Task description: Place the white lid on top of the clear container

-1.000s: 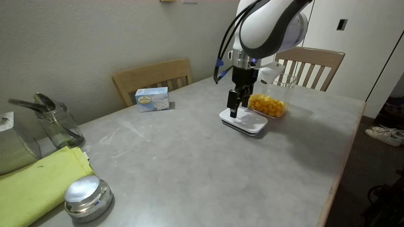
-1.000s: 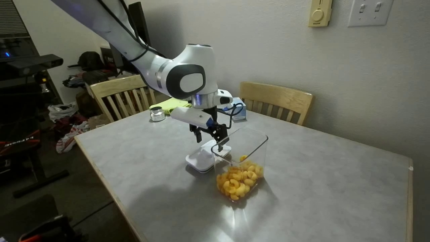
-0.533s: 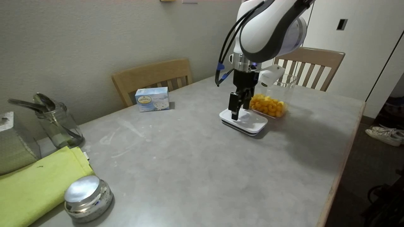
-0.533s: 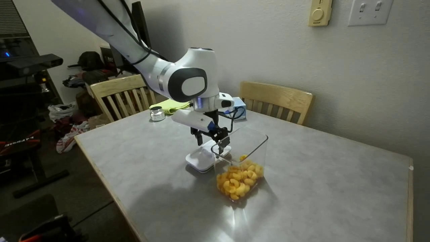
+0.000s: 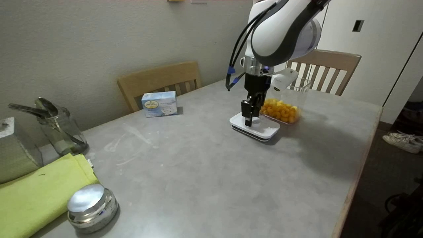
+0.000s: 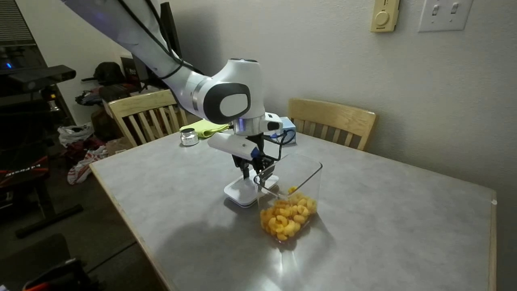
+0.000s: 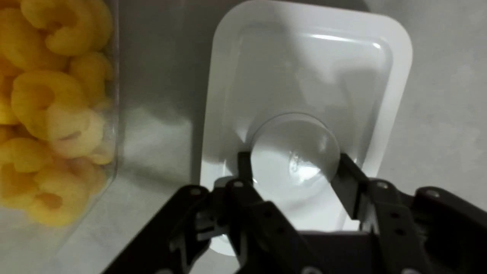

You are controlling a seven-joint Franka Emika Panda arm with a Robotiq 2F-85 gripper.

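OK | white lid [image 7: 300,89] glossy, round-cornered | gripper [image 7: 293,164] pinches its knob [image 7: 295,140] | gap to clear container [image 6: 311,184] | table edge [image 6: 492,242] well off

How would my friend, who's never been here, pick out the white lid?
On the grey table, find the black claw pointing down. The white lid sits beneath it: low, opaque, with a round knob, unlike the tall, clear container beside it.

Grey table [image 5: 198,185]: light-blue Twinings box [image 5: 159,104], near edge by wall [image 5: 99,43]; glass jar [image 5: 64,137] with cutlery [image 5: 47,107], same edge; yellow cloth [image 5: 43,195], metal tin [image 5: 92,208], near adjoining edge.
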